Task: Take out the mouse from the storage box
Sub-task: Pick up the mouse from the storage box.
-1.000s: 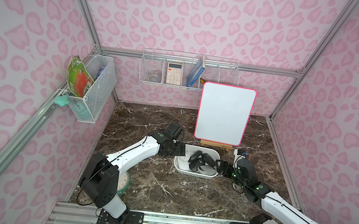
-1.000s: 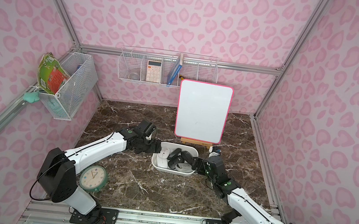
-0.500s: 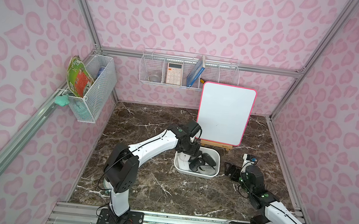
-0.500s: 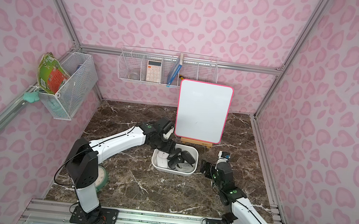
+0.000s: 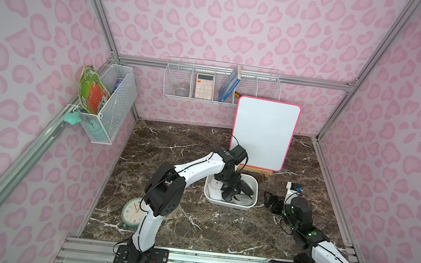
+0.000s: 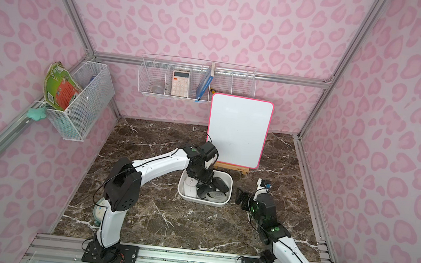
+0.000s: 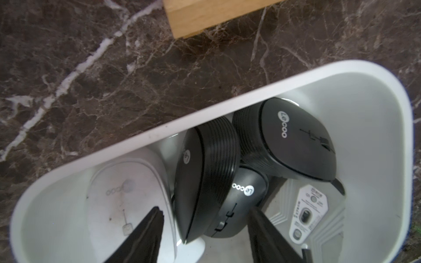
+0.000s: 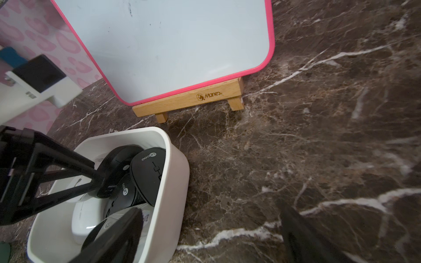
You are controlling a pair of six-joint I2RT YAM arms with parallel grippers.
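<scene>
The storage box (image 5: 228, 203) (image 6: 201, 200) is a white tub in front of the whiteboard, holding several mice. My left gripper (image 5: 230, 187) (image 6: 202, 181) reaches down into it. In the left wrist view the left gripper (image 7: 206, 210) stands open, its fingers (image 7: 145, 236) straddling two black mice: one on its side (image 7: 205, 173) and one flat (image 7: 237, 205). A third black mouse (image 7: 293, 141), a white mouse (image 7: 123, 200) and an upturned grey mouse (image 7: 312, 211) lie around them. My right gripper (image 5: 273, 200) (image 8: 208, 207) is open beside the box's right end, holding nothing.
A pink-framed whiteboard (image 5: 264, 133) on a wooden easel (image 8: 189, 100) stands just behind the box. A round clock (image 5: 131, 211) lies at the left arm's base. Wire baskets hang on the back wall (image 5: 221, 84) and the left wall (image 5: 110, 102).
My left gripper has swung from the box's left side over and down into it, its jaws narrowing. My right gripper has drawn back out of the box to the right.
</scene>
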